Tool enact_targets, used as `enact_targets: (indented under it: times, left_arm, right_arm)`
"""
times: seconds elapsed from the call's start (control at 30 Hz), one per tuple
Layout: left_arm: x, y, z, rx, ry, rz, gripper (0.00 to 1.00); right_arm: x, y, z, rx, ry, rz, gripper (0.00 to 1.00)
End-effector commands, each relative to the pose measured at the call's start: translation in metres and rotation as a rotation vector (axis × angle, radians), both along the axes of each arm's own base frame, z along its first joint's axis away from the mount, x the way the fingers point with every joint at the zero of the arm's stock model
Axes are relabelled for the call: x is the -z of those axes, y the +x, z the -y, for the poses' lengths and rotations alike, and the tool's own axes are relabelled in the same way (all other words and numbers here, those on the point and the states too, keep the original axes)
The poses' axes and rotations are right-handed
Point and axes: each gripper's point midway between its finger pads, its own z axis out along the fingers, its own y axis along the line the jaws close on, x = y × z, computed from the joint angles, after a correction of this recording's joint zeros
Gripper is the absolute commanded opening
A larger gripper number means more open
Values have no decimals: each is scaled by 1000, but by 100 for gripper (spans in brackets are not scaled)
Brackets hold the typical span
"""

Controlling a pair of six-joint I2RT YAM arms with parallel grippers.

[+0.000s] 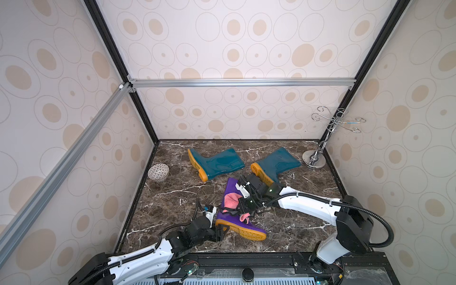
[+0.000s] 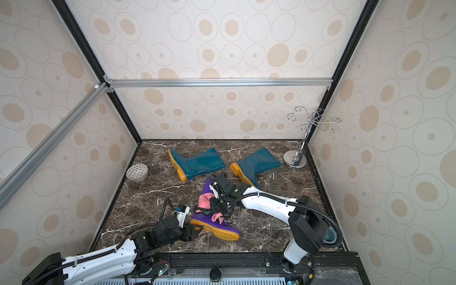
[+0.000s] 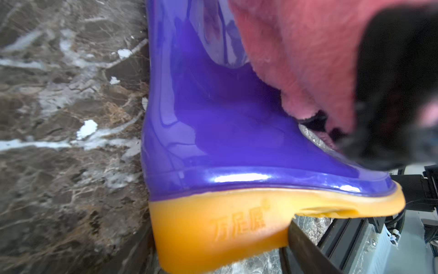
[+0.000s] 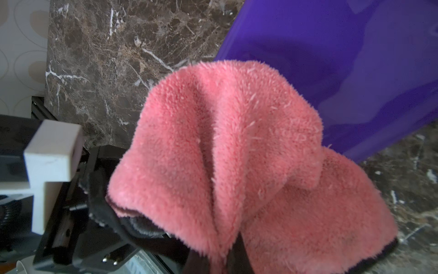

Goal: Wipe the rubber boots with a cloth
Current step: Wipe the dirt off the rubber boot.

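Note:
The purple boot [image 1: 235, 225] [image 2: 209, 223] lies on its side at the front middle of the marble floor, orange sole toward the front. My left gripper [image 1: 220, 230] [image 3: 220, 249] is closed around its orange heel [image 3: 213, 227], a dark finger [image 3: 305, 246] on one side. The pink cloth [image 1: 232, 200] [image 4: 225, 142] drapes over the boot's shaft and ankle [image 4: 331, 47], bunched in my right gripper [image 1: 243, 207] [image 4: 227, 251], which is shut on it. Two teal boots [image 1: 217, 161] [image 1: 276, 164] lie on their sides farther back, apart from both grippers.
A patterned bowl [image 1: 158, 172] sits by the left wall. A chrome hook stand [image 1: 314, 159] fills the back right corner. Wallpapered walls enclose three sides. A teal object [image 2: 330, 236] shows partly behind the right arm's base.

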Motion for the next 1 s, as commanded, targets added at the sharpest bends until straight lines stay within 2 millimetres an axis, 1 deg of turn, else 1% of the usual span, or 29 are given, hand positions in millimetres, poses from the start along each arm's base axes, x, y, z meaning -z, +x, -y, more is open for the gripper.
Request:
enact_targets:
  times: [0.0,0.07,0.13,0.37,0.47,0.53,0.57,0.6,0.63,0.67,0.7,0.73,0.77,0.83,0.87,0.9,0.93,0.97]
  left_arm:
    - [19,-7,-13,1,86,-31,63]
    - [19,-8,-13,3,86,-34,64]
    - [19,-8,-13,2,82,-35,65]
    - [18,-7,-14,-5,78,-29,65]
    - [19,-7,-14,-3,82,-31,65]
    - [18,-7,-14,-1,79,-31,65]
    - [18,-7,-14,-2,79,-31,65]
    - [19,-8,-14,-2,80,-33,65]
    - [19,-8,-14,-3,79,-33,65]
    - [19,-8,-14,-1,80,-34,65]
    - [19,-8,-14,-4,81,-35,65]
    - [19,-8,-15,-5,82,-34,65]
    - [19,-7,-15,-6,81,-32,65]
    - [19,-7,-15,-8,82,-30,65]
    - [19,-7,-15,-10,82,-30,65]
    - [19,-7,-15,-11,84,-31,65]
    - [19,-6,-16,-13,83,-29,65]
    - [19,-6,-16,-16,85,-28,65]
  right_arm:
    - [38,-2,8,4,-118,-70,0]
    - [56,8,12,22,-155,-86,0]
    - [64,27,15,52,-145,-59,0]
    - [79,113,52,275,-257,100,0]
    - [87,142,56,332,-262,125,0]
    - [92,157,60,355,-281,128,0]
    - [92,164,61,360,-284,131,0]
    - [92,166,58,345,-280,121,0]
    - [87,165,46,297,-240,108,0]
    - [82,158,31,237,-185,90,0]
    - [75,146,12,160,-127,78,0]
    - [71,133,3,124,-126,78,0]
    - [68,120,-1,102,-140,87,0]
    - [59,86,-14,49,-86,70,0]
    - [57,69,-22,18,-36,39,0]
    - [51,49,-33,-31,35,5,0]
    - [46,32,-39,-67,64,-24,0]
    - [41,18,-43,-99,67,-31,0]
